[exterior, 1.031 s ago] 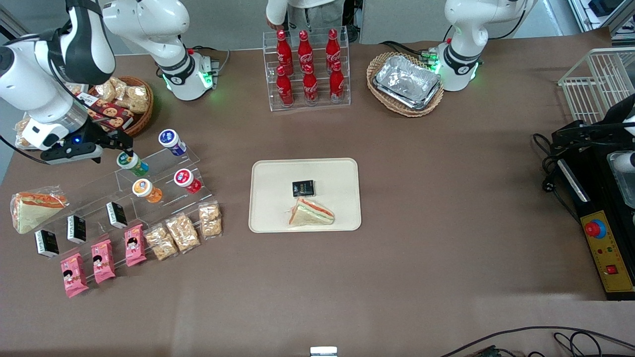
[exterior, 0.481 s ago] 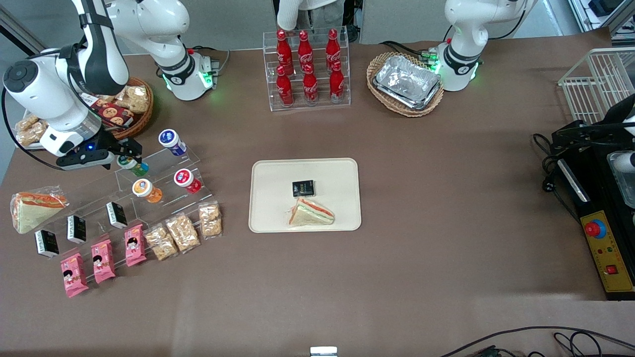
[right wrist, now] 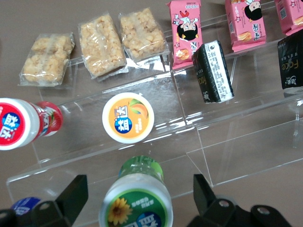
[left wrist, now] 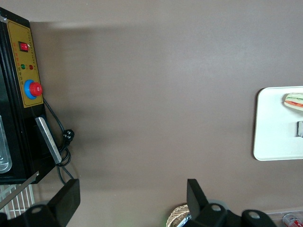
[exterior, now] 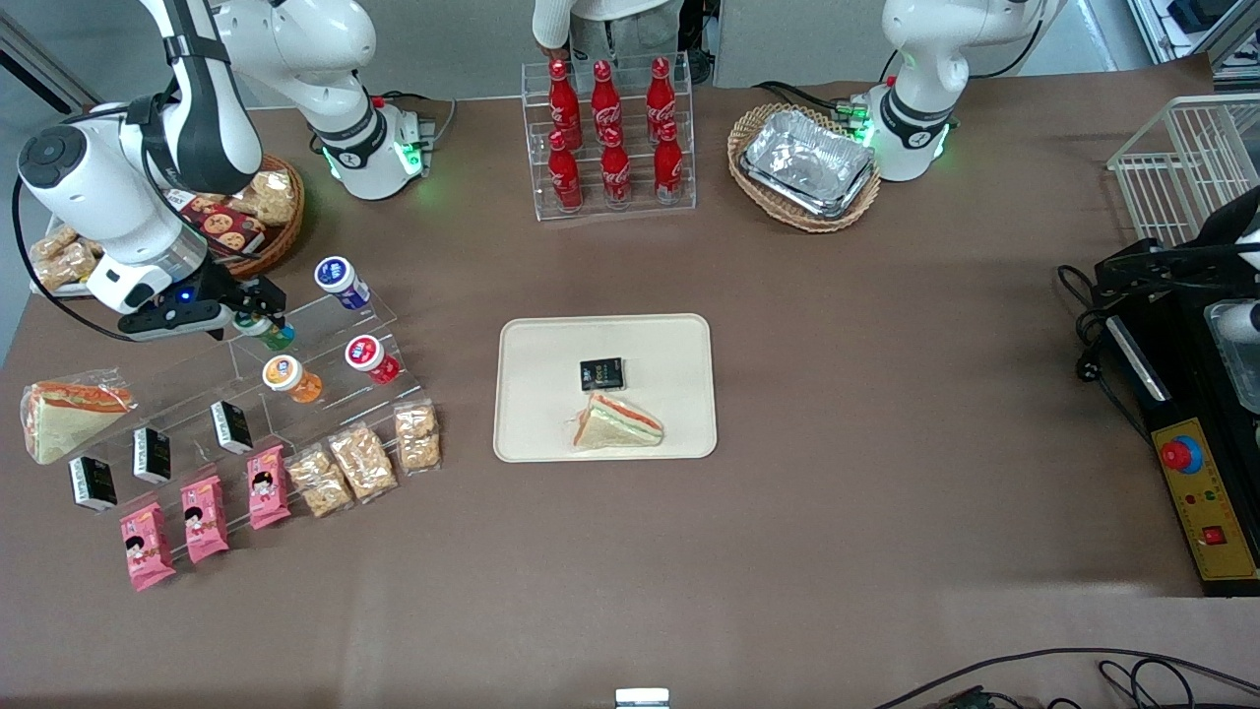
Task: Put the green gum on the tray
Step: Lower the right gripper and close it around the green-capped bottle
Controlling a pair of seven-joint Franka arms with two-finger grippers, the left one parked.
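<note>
We find the tool (exterior: pixel 258 307) down at the clear stepped rack (right wrist: pixel 227 137), fingers apart on either side of the gum (right wrist: pixel 136 201) — not yet clamped. The gum stands on the rack's upper step, well apart from the tray (exterior: pixel 532 340) on the tabletop (exterior: pixel 886 394).

To do this step well, we judge: centre the fingers on the bottle's body below the lid, close squarely, lift straight up — the orange bottle (right wrist: pixel 128 117) stands just beside.

Labels: the gum's lid bears a sunflower and blue characters, partly cut off; the orange lid has Chinese characters; red bottles (exterior: pixel 610 138) read Coca-Cola.
</note>
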